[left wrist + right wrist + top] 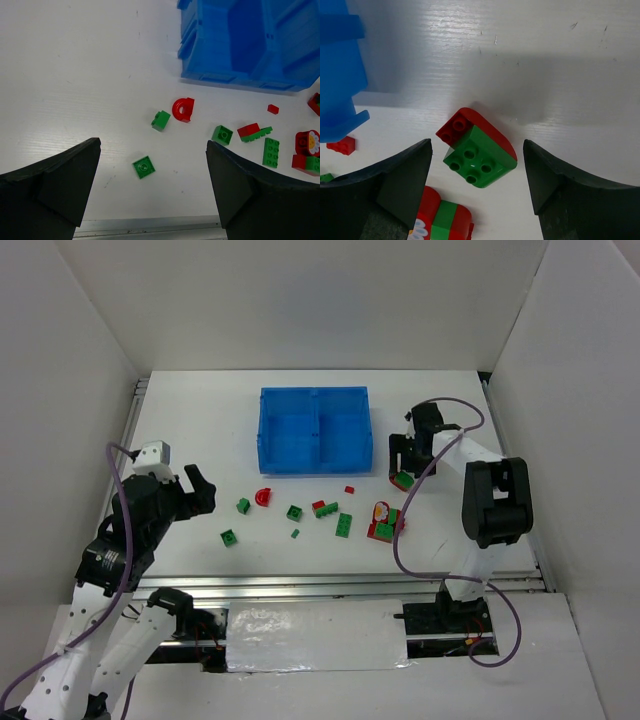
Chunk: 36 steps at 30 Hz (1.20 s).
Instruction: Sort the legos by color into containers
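Bright, even light falls from above on the white surface [300, 550]. In the right wrist view a wide, soft grey shadow lies on it beyond the red and green brick [479, 152], which is sharp; the blue tray [337, 75] at the left edge looks blurred.

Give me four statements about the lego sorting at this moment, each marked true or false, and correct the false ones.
1. Both compartments of the blue tray hold no bricks. True.
2. The right tool stands open around a joined red-and-green brick lying on the table. True.
3. The left tool grips a green brick. False: it is open and holds nothing; a small green brick lies on the table below it.
4. The red curved piece sits in the tray. False: it lies on the table, outside the tray.
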Each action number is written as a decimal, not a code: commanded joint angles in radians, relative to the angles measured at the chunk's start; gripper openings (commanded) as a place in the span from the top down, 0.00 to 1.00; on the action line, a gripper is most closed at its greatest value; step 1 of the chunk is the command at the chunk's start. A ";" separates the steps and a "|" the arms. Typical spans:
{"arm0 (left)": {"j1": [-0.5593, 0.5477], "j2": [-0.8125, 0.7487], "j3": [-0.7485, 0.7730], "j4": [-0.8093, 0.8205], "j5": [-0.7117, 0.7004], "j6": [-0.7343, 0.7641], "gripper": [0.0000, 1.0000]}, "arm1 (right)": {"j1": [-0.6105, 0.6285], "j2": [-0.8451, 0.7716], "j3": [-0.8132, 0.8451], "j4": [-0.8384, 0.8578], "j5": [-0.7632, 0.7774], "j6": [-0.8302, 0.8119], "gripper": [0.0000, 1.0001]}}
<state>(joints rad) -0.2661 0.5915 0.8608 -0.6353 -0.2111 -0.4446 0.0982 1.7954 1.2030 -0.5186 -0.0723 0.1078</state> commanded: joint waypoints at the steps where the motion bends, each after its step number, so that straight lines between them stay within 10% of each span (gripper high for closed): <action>1: -0.002 -0.005 0.007 0.029 -0.016 0.014 0.01 | 0.000 0.010 0.040 -0.031 -0.020 -0.017 0.20; 20: -0.002 0.018 0.007 0.029 -0.013 0.014 0.01 | 0.020 -0.013 0.009 -0.043 0.130 0.092 1.00; 36: -0.002 0.030 0.009 0.037 0.007 0.021 0.01 | 0.005 -0.237 -0.109 0.083 0.154 0.271 1.00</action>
<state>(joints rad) -0.2661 0.6201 0.8608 -0.6350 -0.2115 -0.4442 0.1120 1.6493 1.1137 -0.5060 0.0547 0.3183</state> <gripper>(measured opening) 0.994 0.450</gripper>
